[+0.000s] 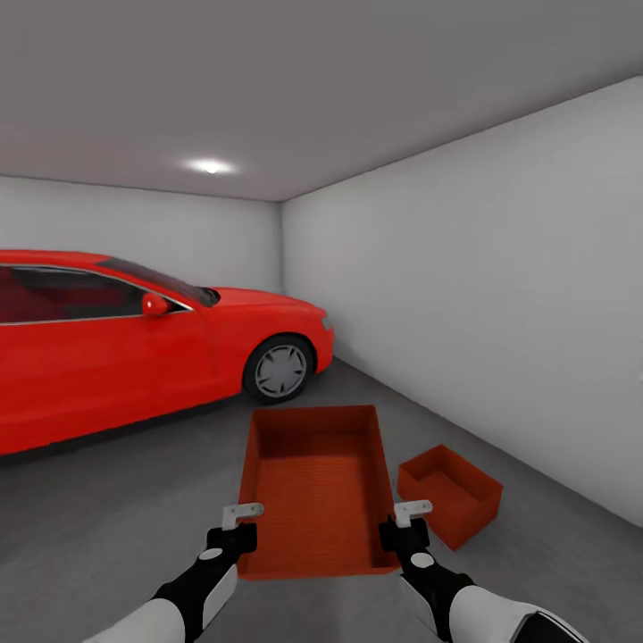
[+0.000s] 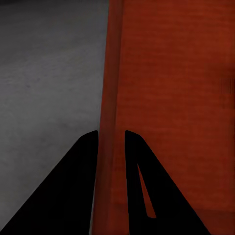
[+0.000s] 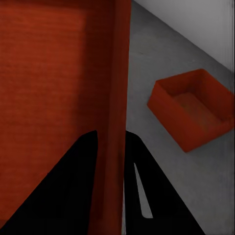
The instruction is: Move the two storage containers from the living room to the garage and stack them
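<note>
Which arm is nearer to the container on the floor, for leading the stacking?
Right. The right pincer grips the held container on the side nearest the floor container.

Even, dim-ish render; one round ceiling light (image 1: 211, 166) is glaring softly. Car (image 1: 134, 339) is casting a faint floor (image 1: 107, 518) shadow. Wrist views looking soft, slightly blurred.

Both arms wore smooth white shells on the forearms, giving way to glossy black wrists. The left gripper (image 1: 243, 512) and right gripper (image 1: 413, 509) ended in pale grey, angular fingers – in the wrist views these showed as flat black wedges (image 2: 73, 186), each tapering to a blunt tip.
</note>
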